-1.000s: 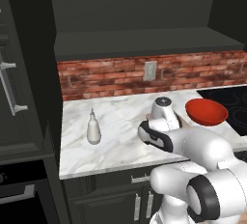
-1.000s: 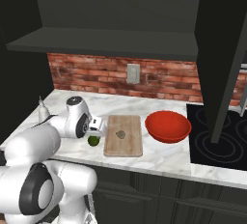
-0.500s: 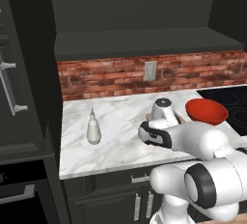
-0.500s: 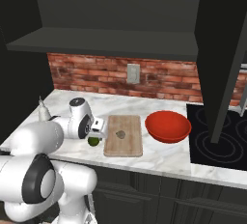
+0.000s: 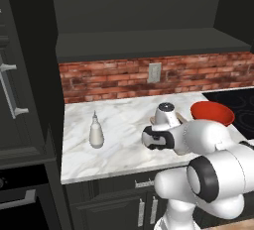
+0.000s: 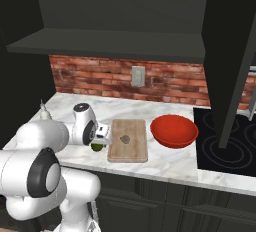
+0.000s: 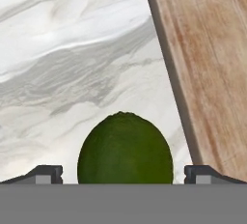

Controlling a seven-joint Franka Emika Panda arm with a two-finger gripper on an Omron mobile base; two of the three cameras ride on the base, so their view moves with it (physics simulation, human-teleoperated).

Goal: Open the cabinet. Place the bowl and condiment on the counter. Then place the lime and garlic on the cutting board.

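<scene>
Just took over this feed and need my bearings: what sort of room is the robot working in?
A rendered home kitchen, by the look of it: a white-grey veined marble counter against a red brick backsplash, a black stovetop beside it, and a rectangular light-brown wooden cutting board set out.

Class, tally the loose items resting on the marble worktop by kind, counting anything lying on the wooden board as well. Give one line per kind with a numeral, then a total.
Red bowl: 1
White squeeze bottle: 1
Cutting board: 1
Lime: 1, on the counter beside the board
Garlic: 1, on the board
Total: 5
</scene>
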